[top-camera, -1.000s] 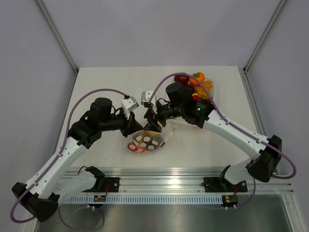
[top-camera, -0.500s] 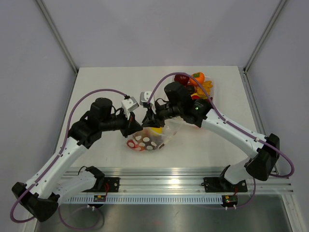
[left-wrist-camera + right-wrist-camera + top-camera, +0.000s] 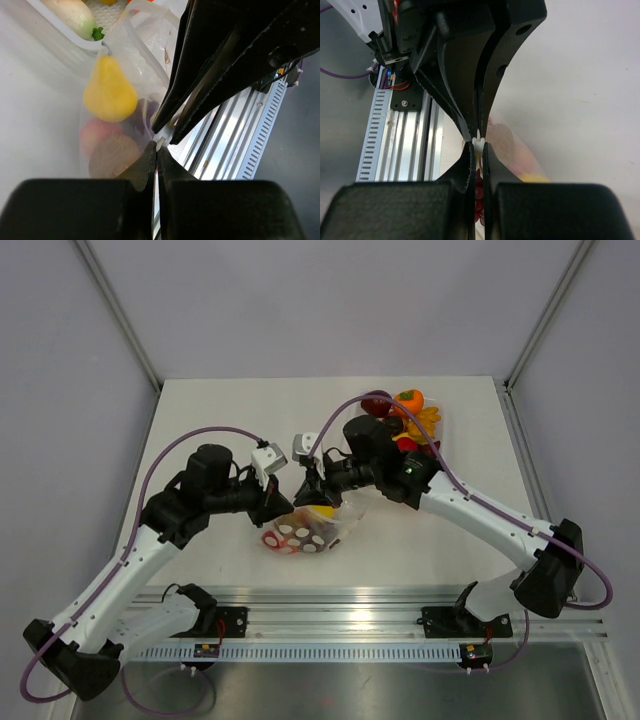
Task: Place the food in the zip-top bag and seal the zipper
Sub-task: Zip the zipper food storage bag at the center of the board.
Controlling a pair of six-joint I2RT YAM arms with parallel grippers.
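Nearest to us, the aluminium rail [image 3: 340, 602] is running along the front edge of the table [image 3: 220, 420], by both arm bases. Just beyond it, we are holding the zip-top bag [image 3: 305, 532] between our two arms, near the middle of the table. We cannot tell whether its bottom is touching the surface.

Our left gripper [image 3: 156, 150] is reaching in from the left, its fingers clenched on the zipper [image 3: 159, 143], a thin pale strip at the bag's mouth. Our right gripper [image 3: 479, 146] is meeting it tip to tip from the right, its fingers pressing tight on the same strip. The two pairs of fingertips are sitting just beside each other.

Inside the bag, a yellow pear [image 3: 109, 92] is showing through the crinkled plastic, next to a pinkish piece [image 3: 95, 134] and a brownish round slice [image 3: 112, 157]. From above, a red slice with white spots [image 3: 292, 533] is showing too.

Farther back on the right, the white tray [image 3: 60, 36] is holding more food: a white radish with a green top [image 3: 74, 12], a dark red apple [image 3: 376, 405], an orange piece [image 3: 410, 398] and yellow pieces [image 3: 428, 418]. Our right arm is crossing over the tray's near side.
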